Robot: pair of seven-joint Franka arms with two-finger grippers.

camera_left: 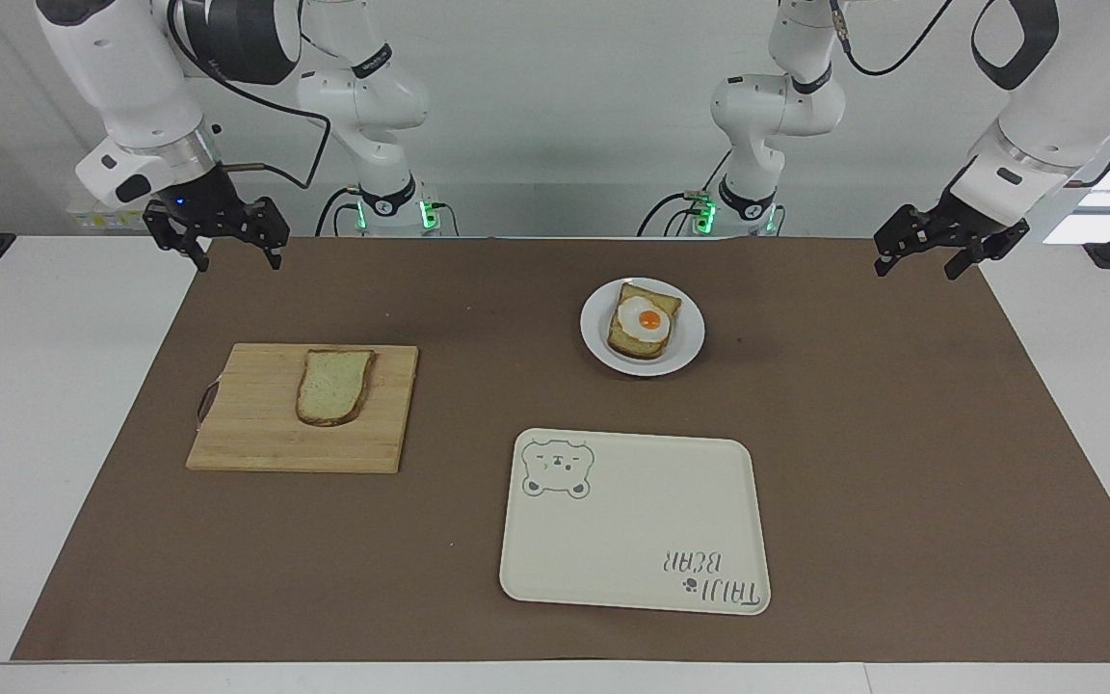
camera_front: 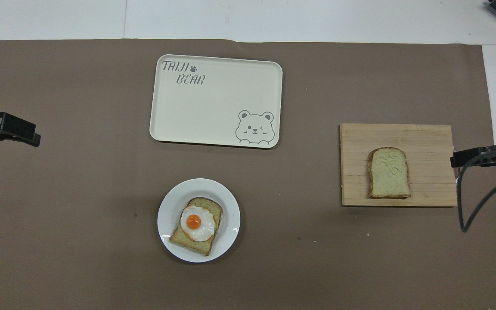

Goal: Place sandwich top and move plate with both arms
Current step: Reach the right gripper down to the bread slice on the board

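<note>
Two Franka arms w/ black two-finger grippers at a table covered by a brown mat (camera_left: 863,463). Sandwich top (camera_left: 332,386) lies flat on a wooden cutting board (camera_left: 256,424) toward the right arm's end of the table; nothing touches it. Plate (camera_left: 685,347), approx. mid-table and nearer the robots than the board, carries a toast slice w/ fried egg (camera_left: 647,323). Cream bear tray (camera_left: 632,520) sits farther from the robots than the plate, apart from it. Right gripper (camera_left: 221,253) hangs in the air over the mat's edge at the right arm's end, fingers spread wide, holding nothing. Left gripper (camera_left: 923,258) is raised over the mat's edge at the left arm's end, fingers also apart, empty.
</note>
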